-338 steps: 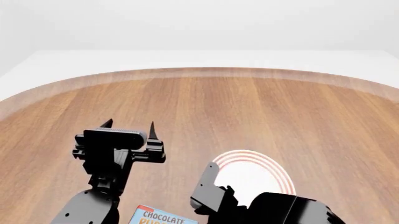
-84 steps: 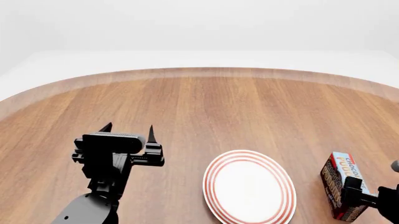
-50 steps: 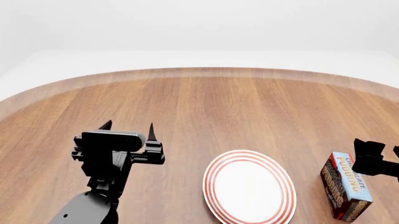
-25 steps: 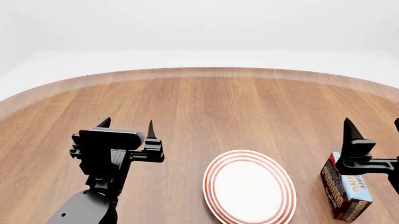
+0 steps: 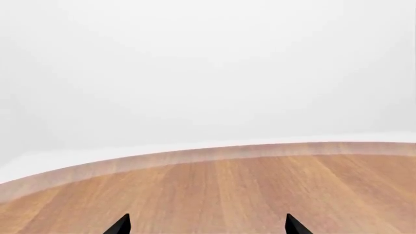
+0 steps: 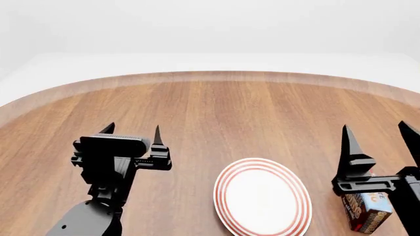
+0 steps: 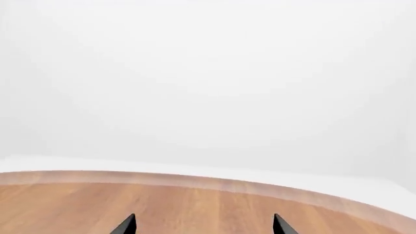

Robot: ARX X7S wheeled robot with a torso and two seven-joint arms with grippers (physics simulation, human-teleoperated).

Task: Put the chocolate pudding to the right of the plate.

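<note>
The chocolate pudding (image 6: pixel 369 212), a dark brown carton with a light-blue top, stands on the wooden table just right of the plate (image 6: pixel 262 196), a round white plate with red rings. My right gripper (image 6: pixel 377 133) is open and empty, raised above the carton and partly hiding it. My left gripper (image 6: pixel 132 131) is open and empty, left of the plate. In the left wrist view only the two fingertips (image 5: pixel 121 225) show over bare table. In the right wrist view the fingertips (image 7: pixel 127 225) show the same way. The carton and plate are out of both wrist views.
The round wooden table (image 6: pixel 217 113) has a curved far edge with white floor beyond. Its rim also shows in the left wrist view (image 5: pixel 215 152) and the right wrist view (image 7: pixel 215 184).
My right gripper has let go of the carton and risen above it, fingers spread. The carton stays standing right of the plate. My left gripper has drifted slightly left.
</note>
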